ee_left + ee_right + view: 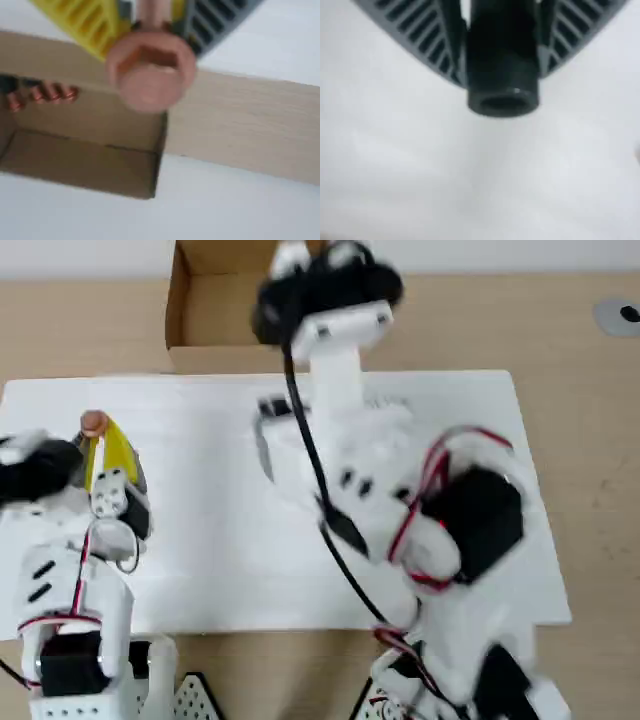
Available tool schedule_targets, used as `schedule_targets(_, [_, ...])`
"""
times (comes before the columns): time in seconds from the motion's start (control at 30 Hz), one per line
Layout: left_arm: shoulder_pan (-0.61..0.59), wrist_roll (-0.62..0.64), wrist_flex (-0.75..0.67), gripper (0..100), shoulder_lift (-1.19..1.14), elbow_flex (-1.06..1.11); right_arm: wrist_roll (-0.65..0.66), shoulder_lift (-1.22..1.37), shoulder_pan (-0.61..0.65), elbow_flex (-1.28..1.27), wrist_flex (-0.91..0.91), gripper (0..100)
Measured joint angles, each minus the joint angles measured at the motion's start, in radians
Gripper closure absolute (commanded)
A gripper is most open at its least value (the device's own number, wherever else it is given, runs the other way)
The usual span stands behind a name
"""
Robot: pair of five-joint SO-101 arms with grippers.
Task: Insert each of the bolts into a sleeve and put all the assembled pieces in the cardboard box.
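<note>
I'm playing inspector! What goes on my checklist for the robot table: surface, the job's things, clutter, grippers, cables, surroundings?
Surface: white board lying on a wooden table.
Job's things: copper bolt; black sleeve; cardboard box at the board's far edge, with several copper threaded pieces inside.
Clutter: small grey disc on the table.
Grippers: left gripper shut on the bolt, near the box; right gripper shut on the sleeve, over the board.
Cables: black cable and red wires along one arm.
Surroundings: nothing seen.
</note>
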State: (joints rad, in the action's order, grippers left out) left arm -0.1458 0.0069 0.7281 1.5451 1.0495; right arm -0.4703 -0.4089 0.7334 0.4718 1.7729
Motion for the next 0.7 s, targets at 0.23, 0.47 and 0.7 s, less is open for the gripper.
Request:
schedule_targets(0.23, [0.055,0.11,-0.005,100,-0.212,-0.193,0.11,-0.258,0.0,-0.532,-0.041,98.9])
schedule_targets(0.47, [0.279,0.121,0.097,100,-0.353,-0.402,0.285,-0.385,-0.101,-0.982,-0.361,98.9])
schedule_targets(0.7, [0.344,0.121,0.226,100,-0.379,-0.535,0.376,-0.578,-0.144,-1.272,-0.801,98.9])
